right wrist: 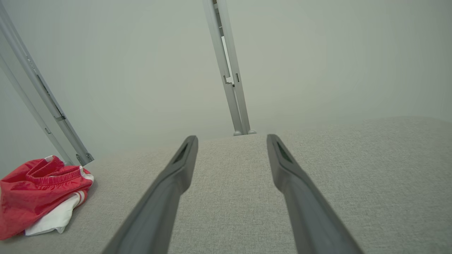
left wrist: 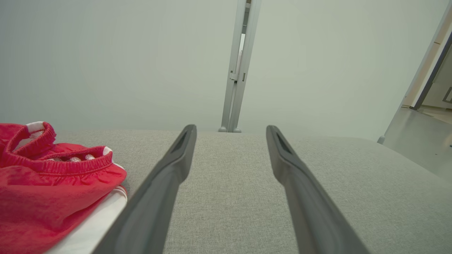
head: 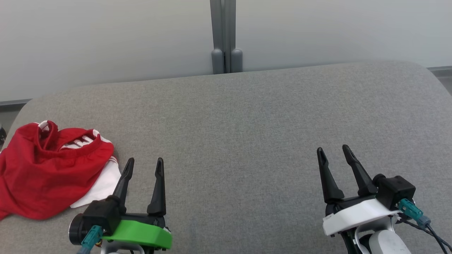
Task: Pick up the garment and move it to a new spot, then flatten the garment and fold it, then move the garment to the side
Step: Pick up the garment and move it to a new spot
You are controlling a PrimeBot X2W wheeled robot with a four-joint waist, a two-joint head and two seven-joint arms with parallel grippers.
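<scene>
- Table [head: 247, 116]: grey cloth top with rounded far corners; open surface runs from the centre to the right edge.
- Wall [head: 106, 42]: pale panels behind the far edge, with a grey post [head: 226, 35] at the middle.
- Garment [head: 42, 169]: red with white trim, crumpled at the table's left edge, near side.
- Left gripper [head: 144, 163]: fingers spread, empty, just beside the garment.
- Right gripper [head: 332, 149]: fingers spread, empty, well apart from the garment.

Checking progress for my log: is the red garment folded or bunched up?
Bunched up. The red garment lies in a rumpled heap on the grey surface, its elastic opening gaping and white fabric sticking out underneath.
</scene>
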